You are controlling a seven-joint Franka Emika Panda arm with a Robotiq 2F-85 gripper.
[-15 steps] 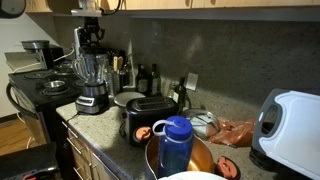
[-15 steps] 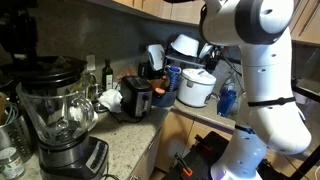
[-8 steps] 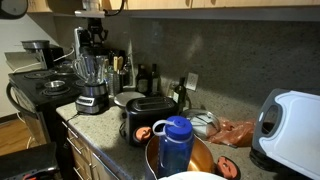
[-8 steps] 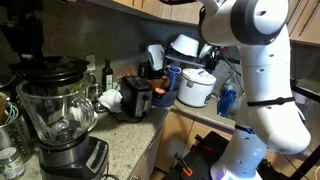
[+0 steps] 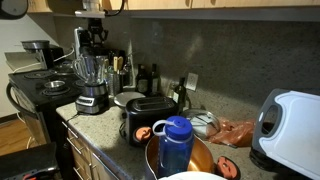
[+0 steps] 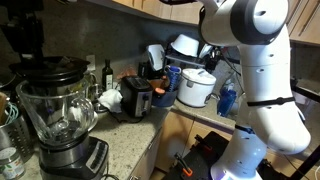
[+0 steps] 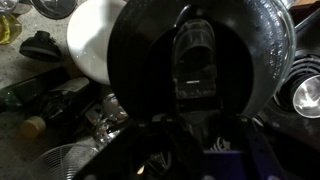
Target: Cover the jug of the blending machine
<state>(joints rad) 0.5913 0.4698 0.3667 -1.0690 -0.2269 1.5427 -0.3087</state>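
Clear jug (image 6: 55, 112) sits on black-based blending machine (image 6: 78, 160).

Dim warm light is falling across the countertop (image 5: 105, 127); highlights are glinting on the jug (image 6: 55, 108); the wrist view is looking dark and blurred.

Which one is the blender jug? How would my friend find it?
Look along the speckled countertop to the end beside the stove, where the blending machine stands. The jug is the clear pitcher on its squat black base. Unlike the black boxy toaster and the blue-capped bottle, it is see-through and widens toward the top.
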